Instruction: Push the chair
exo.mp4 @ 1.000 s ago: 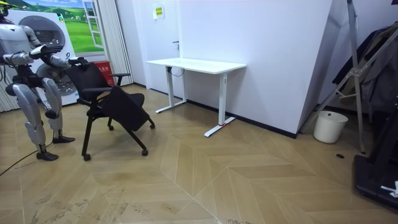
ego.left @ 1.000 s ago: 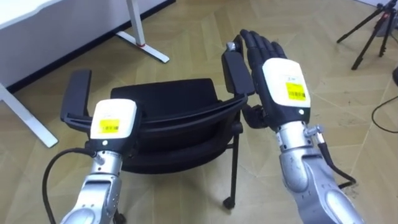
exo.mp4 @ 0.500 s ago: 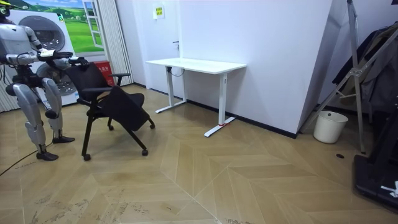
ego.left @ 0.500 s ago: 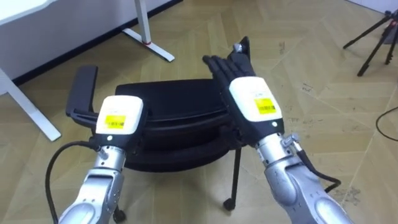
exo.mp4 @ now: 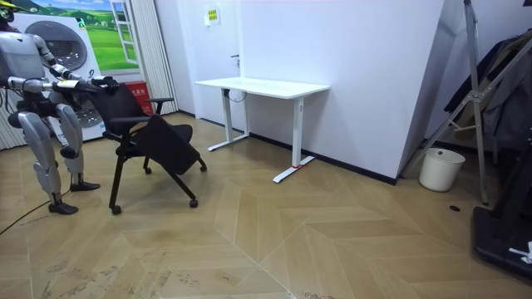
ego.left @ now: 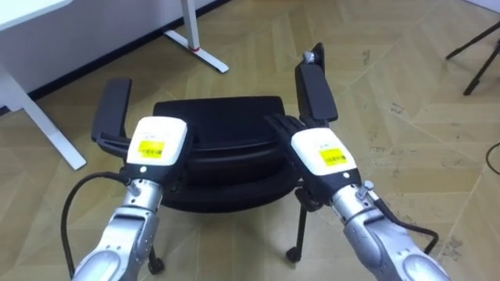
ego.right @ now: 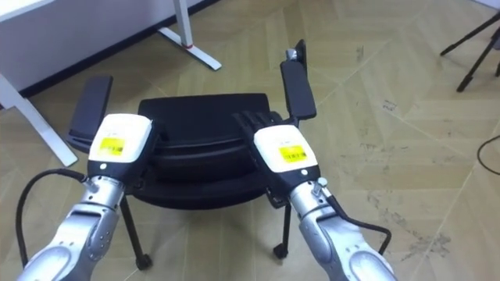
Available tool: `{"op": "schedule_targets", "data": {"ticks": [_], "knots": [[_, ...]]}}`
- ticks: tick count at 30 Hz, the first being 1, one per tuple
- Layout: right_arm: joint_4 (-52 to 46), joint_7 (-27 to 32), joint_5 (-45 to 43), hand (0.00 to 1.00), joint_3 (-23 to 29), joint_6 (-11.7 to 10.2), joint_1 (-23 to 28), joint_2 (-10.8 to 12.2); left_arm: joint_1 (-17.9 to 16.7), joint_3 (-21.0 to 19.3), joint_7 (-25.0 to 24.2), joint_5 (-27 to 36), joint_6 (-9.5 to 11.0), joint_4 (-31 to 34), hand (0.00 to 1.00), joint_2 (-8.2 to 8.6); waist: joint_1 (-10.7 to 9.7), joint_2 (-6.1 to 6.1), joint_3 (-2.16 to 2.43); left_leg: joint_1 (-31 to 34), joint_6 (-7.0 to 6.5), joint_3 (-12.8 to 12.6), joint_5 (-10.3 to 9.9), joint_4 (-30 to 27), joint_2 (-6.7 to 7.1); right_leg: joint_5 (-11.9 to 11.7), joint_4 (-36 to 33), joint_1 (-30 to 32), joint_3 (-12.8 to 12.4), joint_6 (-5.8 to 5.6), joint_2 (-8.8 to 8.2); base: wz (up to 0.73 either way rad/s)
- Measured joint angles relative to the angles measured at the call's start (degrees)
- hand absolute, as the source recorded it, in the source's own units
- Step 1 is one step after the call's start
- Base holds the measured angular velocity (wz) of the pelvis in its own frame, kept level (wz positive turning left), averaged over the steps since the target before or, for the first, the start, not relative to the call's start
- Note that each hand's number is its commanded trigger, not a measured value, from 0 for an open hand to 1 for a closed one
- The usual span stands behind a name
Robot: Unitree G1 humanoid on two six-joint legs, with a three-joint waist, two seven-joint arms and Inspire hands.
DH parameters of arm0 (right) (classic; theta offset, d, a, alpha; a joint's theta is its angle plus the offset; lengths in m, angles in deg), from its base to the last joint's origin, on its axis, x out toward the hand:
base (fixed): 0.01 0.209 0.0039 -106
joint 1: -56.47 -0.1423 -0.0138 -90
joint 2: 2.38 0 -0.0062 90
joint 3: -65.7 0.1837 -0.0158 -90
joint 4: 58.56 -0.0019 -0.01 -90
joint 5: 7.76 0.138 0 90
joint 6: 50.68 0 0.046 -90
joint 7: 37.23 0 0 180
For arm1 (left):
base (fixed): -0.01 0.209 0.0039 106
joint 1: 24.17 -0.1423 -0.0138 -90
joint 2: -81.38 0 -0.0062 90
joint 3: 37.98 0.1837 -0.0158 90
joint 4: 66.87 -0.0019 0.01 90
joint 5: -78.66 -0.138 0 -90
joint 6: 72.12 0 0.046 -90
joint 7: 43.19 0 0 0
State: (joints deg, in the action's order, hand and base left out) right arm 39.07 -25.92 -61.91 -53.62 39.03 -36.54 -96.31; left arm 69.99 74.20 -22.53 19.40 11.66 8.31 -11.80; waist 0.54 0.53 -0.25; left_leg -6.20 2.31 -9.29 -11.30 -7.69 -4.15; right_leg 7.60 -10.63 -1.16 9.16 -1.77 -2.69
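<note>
A black office chair with two armrests stands right before me, its seat facing away; in the room view the chair is in front of where I stand at the room view's left. My left hand rests on the left part of the backrest's top edge, its fingers hidden under the hand's back. On the right part lies my right hand, with dark straight fingers reaching forward over the backrest, just inside the right armrest. Both arms are stretched out towards the chair.
A white desk stands beyond the chair by the wall; its legs show at the top left of the eye views. Tripod legs stand at the far right. A white bin sits by the wall. Wooden floor lies all around.
My right hand came down from beside the right armrest onto the backrest's top. The left hand stayed on the backrest. The eye view shifted slightly.
</note>
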Motion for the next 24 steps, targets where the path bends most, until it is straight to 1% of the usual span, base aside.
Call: {"op": "schedule_targets", "data": {"ticks": [4, 9, 13, 15, 16, 18, 20, 22, 24], "knots": [[2.18, 2.41, -1.97, 0.0, -0.12, -0.48, -0.01, -0.01, 0.0, 0.16, 0.53, -0.01, 0.34, -0.42, 1.0, 0.17, -0.06, -0.02, 0.06, -0.01, 0.0, 0.12, 0.0, -0.04, -0.01, 0.0, 0.02, -0.08, 0.2, 0.0, -0.02, 0.02], [3.06, 3.89, -3.82, 0.0, -0.82, 0.18, -0.04, 0.0, 0.0, 0.65, 2.27, -0.02, 0.33, -1.3, 1.0, 0.31, -0.05, -0.03, 0.08, 0.01, 0.0, 0.22, 0.0, -0.07, 0.0, 0.0, 0.06, -0.15, 0.27, 0.0, -0.03, 0.0], [4.74, 5.65, -4.75, 0.0, -1.13, 0.05, -0.09, 0.11, 0.06, 1.21, 3.45, 0.06, 0.31, -2.26, 1.0, 0.63, -0.08, -0.25, 0.21, -0.18, 0.0, 0.25, 0.0, -0.09, 0.04, 0.01, 0.12, -0.43, 0.36, -0.01, -0.08, 0.0], [5.6, 6.33, -4.97, 0.0, -1.34, 0.05, -0.08, 0.18, 0.06, 1.3, 3.55, 0.05, 0.33, -2.83, 1.0, 1.0, -0.1, -0.28, 0.22, -0.53, 0.0, 0.4, 0.0, -0.1, 0.07, 0.02, 0.32, -0.93, 0.48, -0.02, -0.1, 0.02], [6.41, 6.87, -5.38, 0.0, -1.53, 0.07, -0.19, 0.22, 0.09, 1.31, 3.53, 0.03, 0.3, -3.16, 1.0, 1.38, -0.08, -0.29, 0.31, -0.6, 0.0, 0.55, 0.0, -0.1, 0.07, 0.02, 0.35, -1.05, 0.52, -0.03, -0.11, 0.04], [7.98, 8.12, -7.22, 0.0, -1.64, 0.13, -0.45, 0.39, 0.12, 1.3, 3.42, -0.02, 0.2, -3.42, 1.0, 1.84, -0.08, -0.29, 0.28, -0.94, 0.0, 0.64, 0.0, -0.09, 0.07, 0.02, 0.36, -1.38, 0.46, -0.02, -0.11, 0.02], [10.02, 9.81, -7.99, 0.0, -1.96, 0.53, -0.48, 1.0, 0.16, 1.55, 3.33, -0.01, 0.28, -4.33, 1.0, 2.4, -0.09, -0.25, 0.27, -1.75, 0.0, 0.68, 0.0, -0.09, 0.07, 0.04, 0.85, -2.55, 0.46, -0.06, -0.12, 0.04], [11.29, 10.76, -9.47, 0.0, -1.96, 1.46, -0.5, 2.12, 0.16, 1.53, 3.33, -0.01, 0.22, -4.61, 1.0, 2.67, -0.08, -0.14, 0.26, -2.06, 0.0, 0.69, 0.0, -0.06, 0.07, 0.08, 0.92, -2.82, 0.41, -0.11, -0.11, 0.0], [12.1, 11.42, -9.62, 0.0, -1.88, 1.79, -0.71, 2.97, 0.17, 1.53, 3.34, -0.1, 0.22, -4.59, 1.0, 2.73, -0.12, -0.03, 0.22, -2.04, 0.0, 0.68, 0.0, -0.06, 0.12, 0.11, 0.96, -2.81, 0.34, -0.15, -0.13, 0.0]]}}
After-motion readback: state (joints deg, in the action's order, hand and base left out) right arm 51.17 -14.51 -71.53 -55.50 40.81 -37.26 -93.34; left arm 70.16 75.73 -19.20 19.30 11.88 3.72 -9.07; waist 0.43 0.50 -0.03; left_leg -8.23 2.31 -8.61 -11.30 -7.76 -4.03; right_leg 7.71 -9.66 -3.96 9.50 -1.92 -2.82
